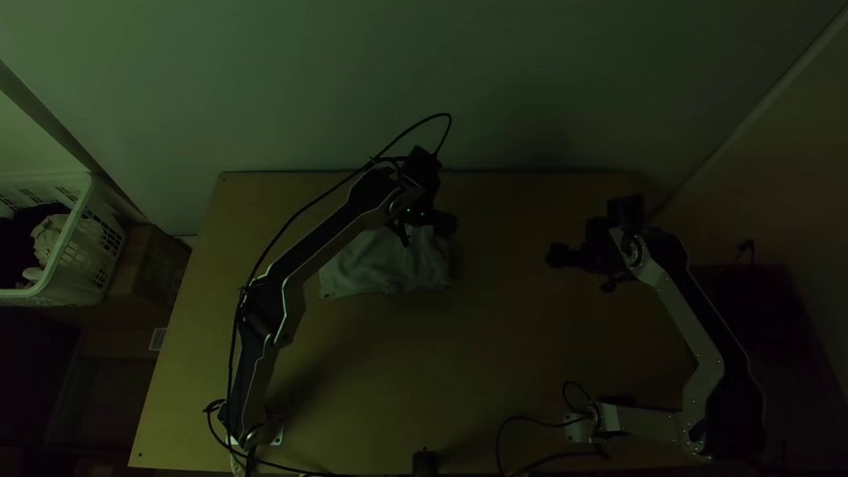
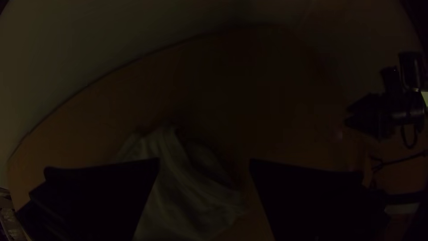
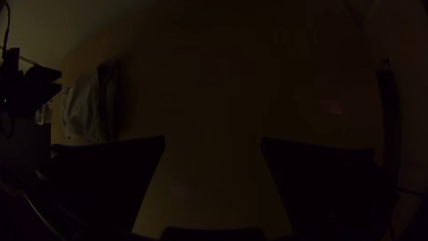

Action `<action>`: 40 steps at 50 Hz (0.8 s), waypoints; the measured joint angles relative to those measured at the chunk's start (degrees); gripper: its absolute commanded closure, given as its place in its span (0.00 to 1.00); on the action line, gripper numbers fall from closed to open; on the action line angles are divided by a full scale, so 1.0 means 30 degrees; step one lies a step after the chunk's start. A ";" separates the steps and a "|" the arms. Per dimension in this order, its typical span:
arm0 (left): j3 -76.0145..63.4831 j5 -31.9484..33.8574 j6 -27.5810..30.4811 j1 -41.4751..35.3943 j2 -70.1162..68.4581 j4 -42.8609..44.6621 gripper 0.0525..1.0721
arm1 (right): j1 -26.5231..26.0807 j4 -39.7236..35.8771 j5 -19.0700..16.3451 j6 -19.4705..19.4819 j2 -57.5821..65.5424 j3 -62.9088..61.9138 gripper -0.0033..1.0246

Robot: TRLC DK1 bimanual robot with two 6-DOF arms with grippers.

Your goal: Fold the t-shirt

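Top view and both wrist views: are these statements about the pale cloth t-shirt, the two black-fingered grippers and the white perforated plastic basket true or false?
1. The left gripper has its wide black fingers apart. True.
2. The pale cloth t-shirt is spread over the whole table. False: it lies compactly on a small part of it.
3. The white perforated plastic basket is beyond the table's left edge in the top view. True.
4. The right gripper grips the t-shirt. False: it is well away from it, fingers apart.
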 measured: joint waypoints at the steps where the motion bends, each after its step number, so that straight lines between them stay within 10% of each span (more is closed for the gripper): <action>1: -0.0073 0.0000 0.0015 0.0095 -0.0226 0.0007 0.04 | 0.0007 0.0000 0.0000 -0.0007 0.0000 0.0182 0.04; 40: -0.9129 0.0000 0.2193 0.9231 -1.4171 0.2441 0.04 | -0.1581 0.5887 0.1530 -0.2820 -0.5319 0.3847 0.04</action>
